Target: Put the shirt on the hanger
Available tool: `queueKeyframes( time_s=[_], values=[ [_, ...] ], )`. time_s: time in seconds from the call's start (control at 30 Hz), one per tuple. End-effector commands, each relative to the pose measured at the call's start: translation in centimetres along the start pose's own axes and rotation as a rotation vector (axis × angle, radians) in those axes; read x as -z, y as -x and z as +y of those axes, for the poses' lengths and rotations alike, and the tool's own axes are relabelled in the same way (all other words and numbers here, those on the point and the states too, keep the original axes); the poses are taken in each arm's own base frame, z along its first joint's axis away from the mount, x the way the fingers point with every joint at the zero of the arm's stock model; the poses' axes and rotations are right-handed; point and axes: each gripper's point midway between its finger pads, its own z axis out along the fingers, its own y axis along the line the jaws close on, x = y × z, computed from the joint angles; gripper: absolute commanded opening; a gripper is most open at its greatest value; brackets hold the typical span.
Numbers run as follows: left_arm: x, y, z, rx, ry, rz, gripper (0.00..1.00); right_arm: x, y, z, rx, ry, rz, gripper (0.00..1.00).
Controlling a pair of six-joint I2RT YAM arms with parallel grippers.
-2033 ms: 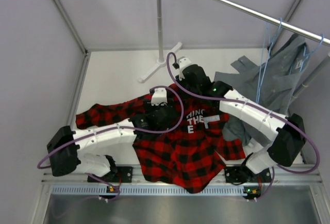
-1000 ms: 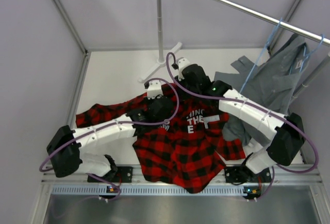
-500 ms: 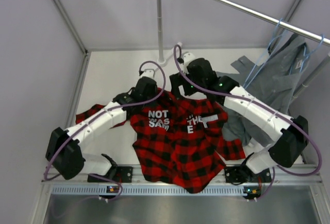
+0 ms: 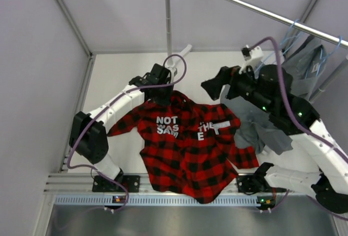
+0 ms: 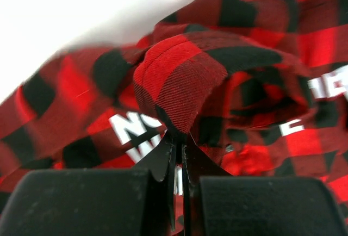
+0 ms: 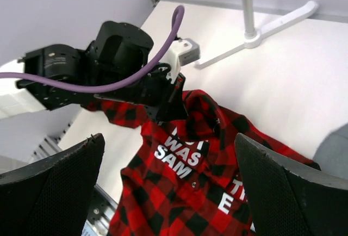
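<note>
The red-and-black plaid flannel shirt (image 4: 185,149) is spread on the white tabletop (image 4: 119,78), with a fold near the collar pinched in the closed left end effector (image 5: 178,146). The right end effector (image 6: 168,184) is held open and empty. A slow, firm lift is advised.

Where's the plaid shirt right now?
In the top view the shirt lies on the table's near centre, its collar pinched by the left end effector, the grey garment to its right.
</note>
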Motion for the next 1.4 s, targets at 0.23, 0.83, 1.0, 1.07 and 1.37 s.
queueKeyframes(
  time_s=[0.23, 0.83, 1.0, 1.07, 1.37],
  values=[
    [1.4, -1.1, 1.4, -0.003, 0.020, 0.047, 0.00, 7.7, 1.4, -8.3, -0.126, -0.487, -0.113, 0.93],
    [2.5, -2.1, 1.4, 0.010, 0.007, 0.008, 0.00, 6.3, 1.2, -12.0, -0.066, -0.764, -0.071, 0.79],
    [2.4, -2.4, 0.9, 0.008, -0.024, 0.017, 0.00, 6.5, 1.0, -14.6, -0.028, -0.867, -0.046, 0.78],
    [2.4, -2.4, 0.8, 0.008, -0.025, 0.017, 0.00, 6.3, 0.8, -15.4, -0.022, -0.899, -0.033, 0.77],
    [2.4, -2.7, 0.8, 0.003, -0.031, 0.022, 0.00, 5.4, 0.2, -16.2, -0.010, -0.931, -0.004, 0.52]
  ],
)
